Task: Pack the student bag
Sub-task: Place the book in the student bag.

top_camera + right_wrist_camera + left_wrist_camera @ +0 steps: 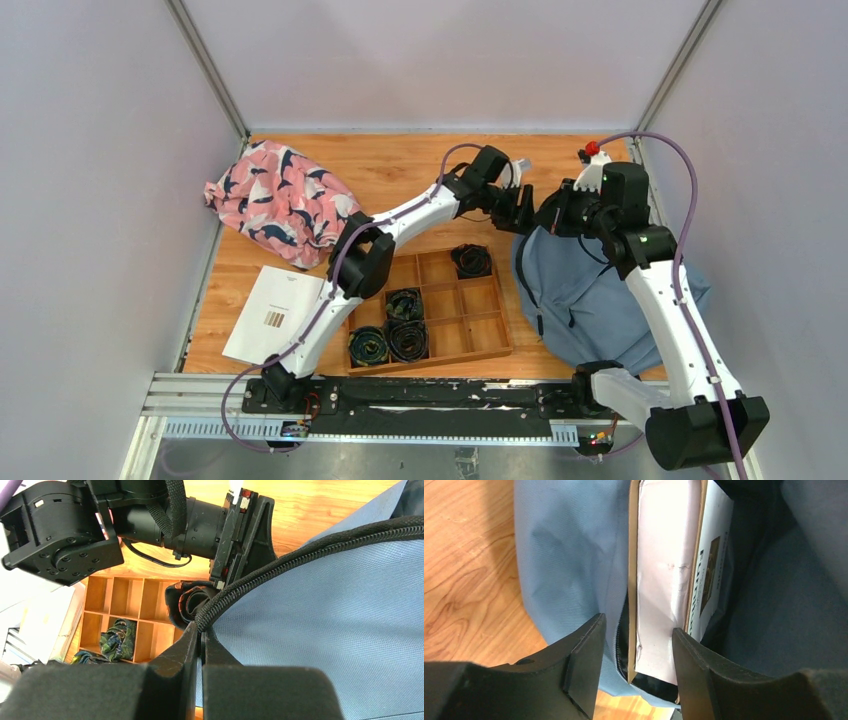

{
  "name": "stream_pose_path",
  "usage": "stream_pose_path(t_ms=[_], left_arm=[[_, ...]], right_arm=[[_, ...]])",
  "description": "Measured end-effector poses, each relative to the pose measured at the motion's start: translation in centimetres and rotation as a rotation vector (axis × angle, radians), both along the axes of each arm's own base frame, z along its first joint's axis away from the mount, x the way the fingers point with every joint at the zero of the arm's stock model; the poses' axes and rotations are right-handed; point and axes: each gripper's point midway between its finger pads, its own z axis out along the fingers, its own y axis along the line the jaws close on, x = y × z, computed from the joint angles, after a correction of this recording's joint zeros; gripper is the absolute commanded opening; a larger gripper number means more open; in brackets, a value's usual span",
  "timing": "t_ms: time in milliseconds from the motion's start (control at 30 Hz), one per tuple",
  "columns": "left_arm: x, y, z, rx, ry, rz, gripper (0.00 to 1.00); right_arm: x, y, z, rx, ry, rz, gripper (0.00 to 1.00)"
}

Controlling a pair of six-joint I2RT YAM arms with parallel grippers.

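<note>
Student bag: book in mouth.
Left gripper: jaws apart, astride book.
Right gripper: jaws pinching zipper rim.
Risk: slipped rim, snagged book.

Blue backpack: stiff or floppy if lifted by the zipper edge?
Likely floppy: the student bag lies slumped and creased, and its zipper rim curves where the right gripper pinches it between shut jaws. Lifted there, it would probably sag. The book inside may shift.
</note>
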Motion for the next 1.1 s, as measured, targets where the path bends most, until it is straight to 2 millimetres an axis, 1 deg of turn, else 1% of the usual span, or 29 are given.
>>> stream_pose_path(t_ms=[100, 233, 533, 700, 767, 900, 1033, 1100], left_arm=[[-0.2, -0.2, 0.9, -0.015, -0.014, -0.012, 0.57], [-0.8, -1.1, 2.4, -0.074, -0.016, -0.039, 0.57], [-2.0, -2.1, 3.7, -0.121, -0.004, -0.080, 0.58], [-3.5, -3.0, 4.0, -0.123, -0.009, -0.110, 0.71], [-4.0, -3.1, 3.8, -0.113, -0.021, -0.124, 0.73], [-4.1, -2.7, 3.1, -0.069, -0.045, -0.127, 0.73], [-3.7, -1.5, 2.5, -0.024, -0.057, -0.115, 0.72], [-4.0, -0.4, 2.4, -0.003, -0.051, -0.111, 0.72]], right_arm=[[0.0, 0.1, 0.0, 0.003, 0.002, 0.005, 0.00], [-0.1, 0.1, 0.0, 0.004, 0.002, 0.008, 0.00], [-0.1, 0.1, 0.0, 0.004, 0.002, 0.007, 0.00], [-0.1, 0.1, 0.0, 0.004, 0.003, 0.006, 0.00], [-0.1, 0.1, -0.1, 0.004, 0.005, 0.002, 0.00], [-0.3, -0.5, -0.4, -0.005, 0.004, -0.025, 0.00], [-1.0, -1.9, -0.3, -0.014, -0.017, -0.076, 0.00], [-1.2, -2.7, -0.1, -0.007, -0.027, -0.096, 0.00]])
